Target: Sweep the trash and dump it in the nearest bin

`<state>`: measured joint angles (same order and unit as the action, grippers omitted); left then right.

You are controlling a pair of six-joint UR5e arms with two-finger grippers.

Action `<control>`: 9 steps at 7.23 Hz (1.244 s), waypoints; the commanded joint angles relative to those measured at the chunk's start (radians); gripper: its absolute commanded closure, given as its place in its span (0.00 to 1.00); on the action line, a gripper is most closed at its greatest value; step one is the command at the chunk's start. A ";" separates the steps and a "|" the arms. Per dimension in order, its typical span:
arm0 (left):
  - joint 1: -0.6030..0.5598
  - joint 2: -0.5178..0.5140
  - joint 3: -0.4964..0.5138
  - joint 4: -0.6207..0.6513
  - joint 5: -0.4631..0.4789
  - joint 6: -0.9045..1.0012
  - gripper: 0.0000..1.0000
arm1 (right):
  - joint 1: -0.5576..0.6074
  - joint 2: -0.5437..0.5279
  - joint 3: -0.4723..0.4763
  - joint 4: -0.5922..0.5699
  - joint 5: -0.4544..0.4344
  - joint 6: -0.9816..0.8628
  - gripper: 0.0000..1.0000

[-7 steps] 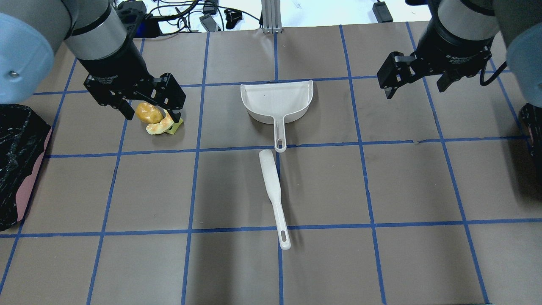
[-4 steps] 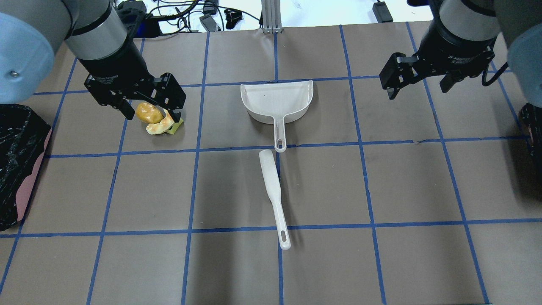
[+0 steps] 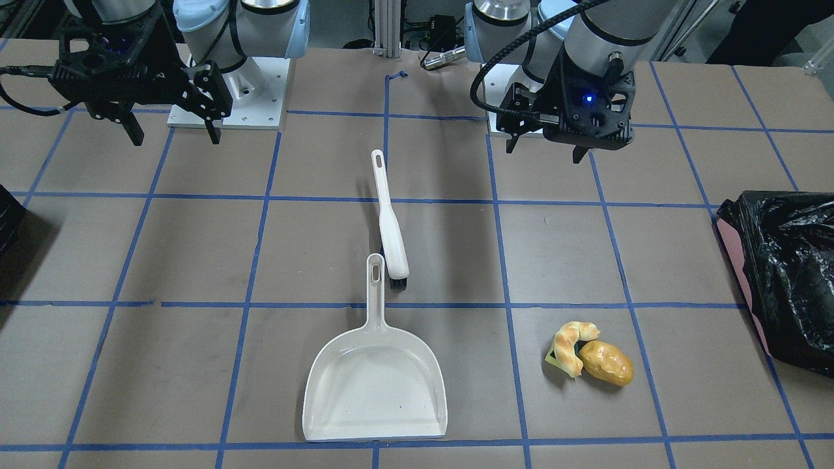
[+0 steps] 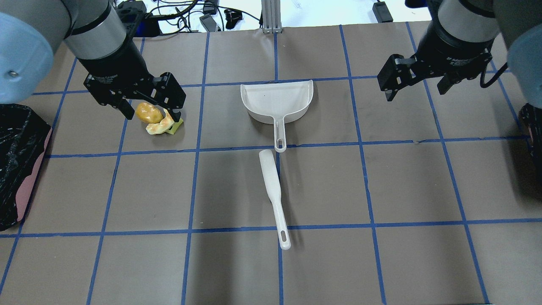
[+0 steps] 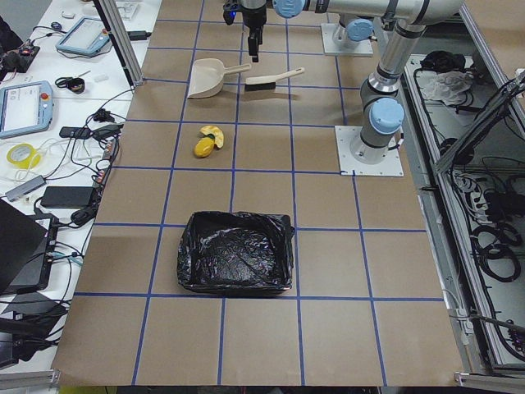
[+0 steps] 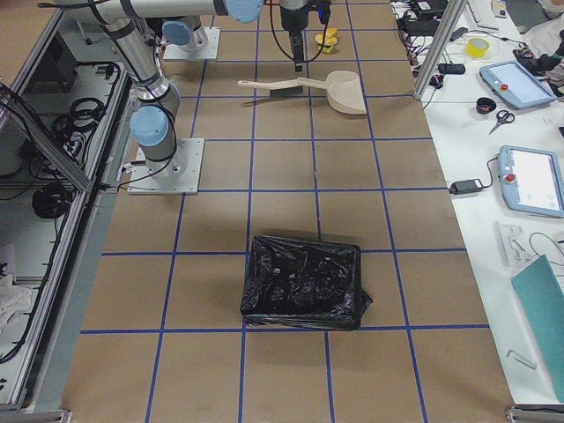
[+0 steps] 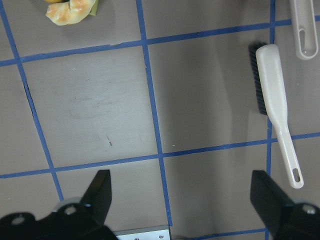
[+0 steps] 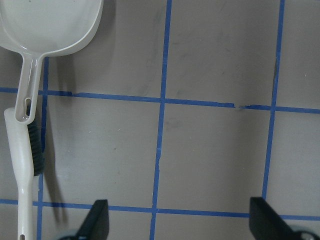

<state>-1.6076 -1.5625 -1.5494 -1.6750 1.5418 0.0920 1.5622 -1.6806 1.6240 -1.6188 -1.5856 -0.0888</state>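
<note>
The trash lies in one small pile: a golden-brown potato lump, a braided pastry and a yellow-green sponge bit. The black-bagged bin with a pinkish wall stands at the table's left end. A white dustpan and a white brush lie in the middle. My left gripper hangs open and empty, high above the table. My right gripper is open and empty, right of the dustpan.
A second black-bagged bin stands at the table's right end, just showing at the overhead view's edge. Cables and devices lie beyond the far table edge. The brown paper with blue tape lines is bare around the tools.
The right gripper has shifted very slightly. The left gripper, trash, dustpan and brush have not moved.
</note>
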 commanded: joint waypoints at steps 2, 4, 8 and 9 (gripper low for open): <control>0.000 -0.001 0.000 0.001 0.000 0.000 0.00 | 0.009 -0.004 0.000 0.020 0.081 0.001 0.00; 0.002 -0.001 0.000 0.001 0.000 0.000 0.00 | 0.009 -0.005 0.007 0.020 0.078 0.000 0.00; 0.002 0.001 0.002 0.001 0.000 0.000 0.00 | 0.070 -0.002 0.045 0.030 0.084 0.006 0.00; 0.002 0.001 0.002 0.003 0.000 0.000 0.00 | 0.112 0.004 0.057 0.021 0.075 0.067 0.00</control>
<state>-1.6060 -1.5618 -1.5481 -1.6732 1.5416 0.0920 1.6273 -1.6824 1.6674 -1.5906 -1.5011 -0.0699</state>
